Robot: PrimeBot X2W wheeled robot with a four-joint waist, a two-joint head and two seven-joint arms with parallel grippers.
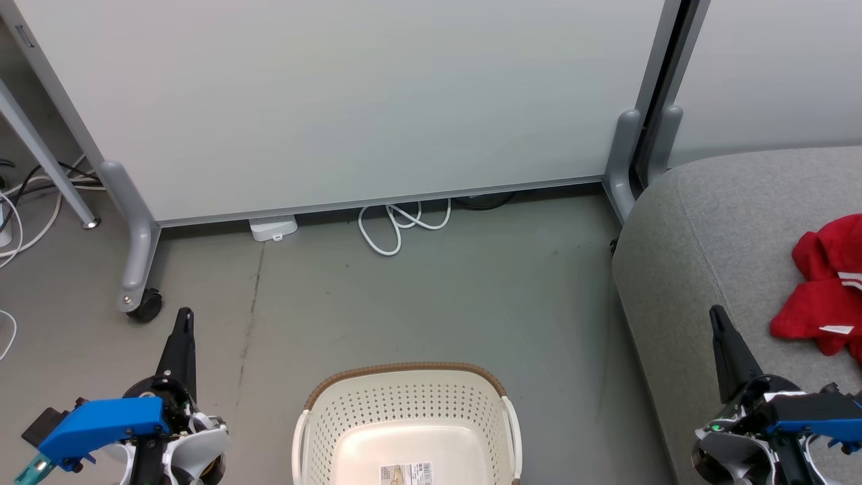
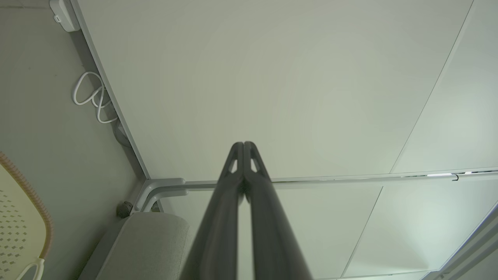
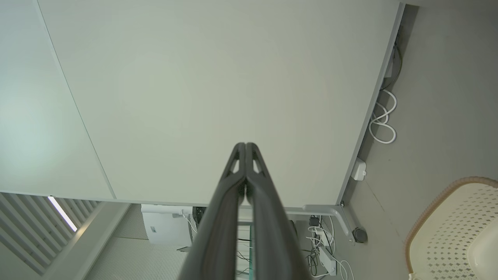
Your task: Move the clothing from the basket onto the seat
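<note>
Red clothing [image 1: 825, 289] with white stripes lies heaped on the grey seat [image 1: 707, 222], well in from the rounded edge that faces the basket [image 1: 407, 404]. The head view cuts off part of the heap. The cream basket stands on the floor [image 1: 471, 289] near that edge of the seat but apart from it, with a printed label [image 1: 405, 473] on its bottom. The robot's grippers flank the basket. The left gripper [image 1: 184, 314] has its two dark fingers pressed tight together and grips nothing. The right gripper [image 1: 717, 311], level with the seat's edge, is likewise closed on nothing. Both point towards a pale wheeled panel [image 1: 337, 101], at whose foot a white cable [image 1: 397, 229] lies looped.
</note>
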